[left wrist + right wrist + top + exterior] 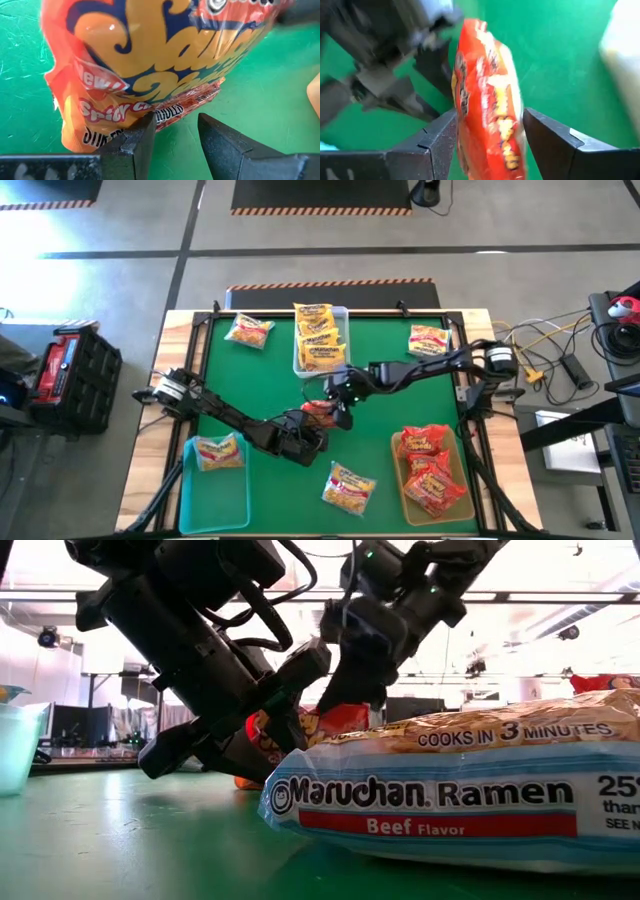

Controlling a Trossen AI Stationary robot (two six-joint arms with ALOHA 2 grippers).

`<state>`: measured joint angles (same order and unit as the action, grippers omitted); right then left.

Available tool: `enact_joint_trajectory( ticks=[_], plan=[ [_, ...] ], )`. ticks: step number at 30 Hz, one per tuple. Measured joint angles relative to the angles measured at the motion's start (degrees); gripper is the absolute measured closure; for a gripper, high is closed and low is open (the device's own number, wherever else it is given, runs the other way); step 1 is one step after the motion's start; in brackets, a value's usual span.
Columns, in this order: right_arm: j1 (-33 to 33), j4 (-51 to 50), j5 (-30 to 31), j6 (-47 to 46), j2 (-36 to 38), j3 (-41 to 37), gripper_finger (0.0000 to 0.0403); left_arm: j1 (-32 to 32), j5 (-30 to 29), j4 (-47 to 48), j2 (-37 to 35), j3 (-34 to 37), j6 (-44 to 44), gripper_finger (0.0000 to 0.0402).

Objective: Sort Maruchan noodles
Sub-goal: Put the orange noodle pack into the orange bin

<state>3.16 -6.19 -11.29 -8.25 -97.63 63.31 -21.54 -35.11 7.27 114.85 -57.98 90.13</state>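
- Held item: one red Maruchan packet [487, 100], flat crinkly plastic with yellow and dark-blue lettering. It stands on edge between the two fingers of the right claw [340, 402], raised off the green counter [270, 375].
- Right claw: partly open, both fingers pressed against the flat faces of the red packet, which fills the gap between them.
- Left claw [175, 137]: directly beside the right claw, at the held packet's lower edge. Its fingers are a narrow gap apart with nothing between them. The packet sits just ahead of the fingertips [145, 131]. Contact cannot be confirmed.
- Clear bin [342, 315], beyond the right claw toward the counter's far edge: a stack of yellow-orange packets [318, 335], three or four. The exact count cannot be confirmed.
- Tan bin [400, 470], on the near side of the right claw: a pile of red packets [430, 465], about three.
- Teal bin [195, 495], on the near side of the left claw: one yellow and pale-blue packet [218, 451].
- Loose on the counter, three packets:
  - one yellow packet [248, 331] at the far edge, well apart from both claws;
  - one yellow packet with red [429, 339] beyond the right claw, near the far right corner;
  - one pale-blue and yellow Beef Flavor packet [350, 488] at the near edge, between the teal and tan bins.
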Motion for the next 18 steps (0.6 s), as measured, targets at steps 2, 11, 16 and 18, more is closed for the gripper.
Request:
enact_joint_trajectory(
  ticks=[2, 11, 16, 18],
  plan=[
    [0.0, -2.04, -1.79, 0.12, -1.62, 1.76, 0.0188, 0.0, 0.0, 0.02, 0.0, 0.0, 0.0, 0.0261],
    [0.09, -9.46, -6.11, -0.1, -6.24, 8.12, 0.0188, -0.04, -0.02, 0.09, 0.0, 0.01, -0.02, 0.0261],
    [0.04, -11.33, -6.75, -0.09, -6.36, 9.51, 0.0188, -0.09, -0.02, 0.12, 0.0, 0.02, -0.02, 0.0261],
    [0.02, -11.31, -6.75, -0.09, -6.38, 9.53, 0.0189, -0.09, -0.03, 0.12, 0.0, 0.02, -0.02, 0.0261]
  ],
)
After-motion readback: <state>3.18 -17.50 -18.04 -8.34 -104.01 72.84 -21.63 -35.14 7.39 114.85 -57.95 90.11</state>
